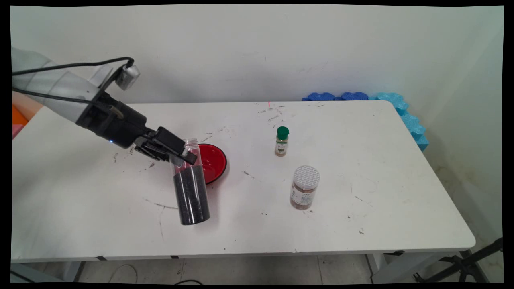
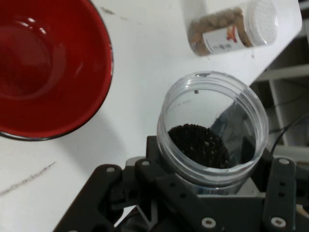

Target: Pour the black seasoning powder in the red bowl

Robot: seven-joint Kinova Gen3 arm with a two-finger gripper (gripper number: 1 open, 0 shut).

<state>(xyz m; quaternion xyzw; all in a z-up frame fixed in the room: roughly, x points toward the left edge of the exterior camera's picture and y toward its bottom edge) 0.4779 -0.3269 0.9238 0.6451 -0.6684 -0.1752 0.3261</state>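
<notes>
The gripper (image 1: 176,151) has its two fingers closed on the jar (image 1: 190,184), one on each side of the clear wall just under the open mouth; in the hand view the jar (image 2: 212,128) sits between the fingers with its rim facing the camera and no lid on it. The jar is a tall clear plastic cylinder, filled about two thirds with small black grains (image 2: 198,145); it leans a little, and I cannot tell if its base touches the table (image 1: 321,224) or hangs just above it.

My judgement on handling: the plastic wall is smooth and probably slippery, and it may bend a little under pressure; the weight lies low in the grains, far below the fingers, so the jar can swing or slide in the grip; the open mouth means that any strong tilt may spill the grains. A hold closer to the middle of the body would be more steady, I think.

Just beside the fingers, behind the jar, stands a red bowl (image 1: 213,162), which looks empty; well apart, on the far side from the arm, stand a small bottle (image 1: 282,141) with a green cap and a brown jar (image 1: 304,192) with a white lid.
</notes>
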